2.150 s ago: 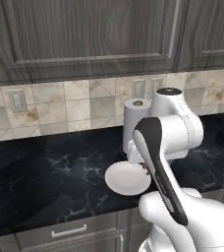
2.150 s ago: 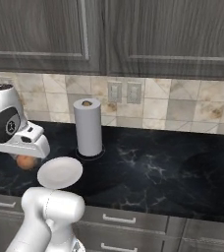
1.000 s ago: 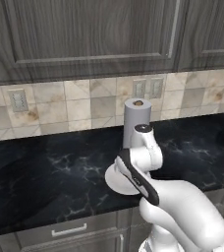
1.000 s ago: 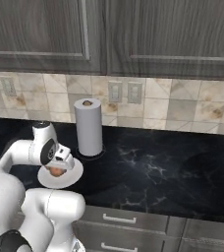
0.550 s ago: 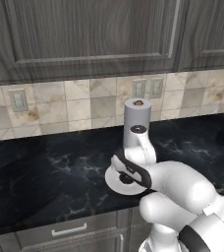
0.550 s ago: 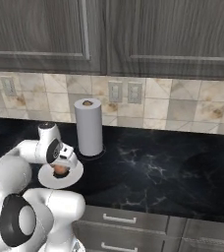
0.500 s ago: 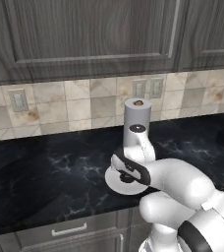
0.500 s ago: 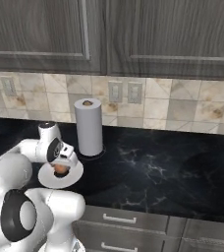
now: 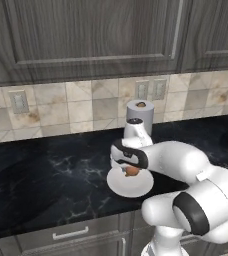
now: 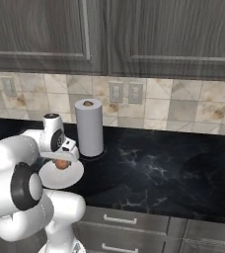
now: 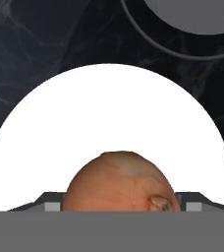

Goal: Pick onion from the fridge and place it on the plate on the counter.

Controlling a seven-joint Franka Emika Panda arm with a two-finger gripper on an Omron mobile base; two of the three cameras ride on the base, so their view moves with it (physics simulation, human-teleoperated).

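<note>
One onion hangs over the middle of one white plate, and the claw reaches down around it from above. In the hand view the onion fills the space between the two dark finger tips, whose ends flank it on either side. From the right base view the onion hangs in the claw just above the plate, near the front edge of the bench.

One paper-towel roll stands upright on a round base just behind the plate, close to the wall. The bench is a black marbled top with white veins, running the full width of the views. Below it are dark grey wood-grain drawers with silver handles. Behind it runs a beige tiled backsplash carrying three wall outlets in the left base view, one alone at left and two side by side above the roll. Dark wood-grain upper cabinets hang above.
</note>
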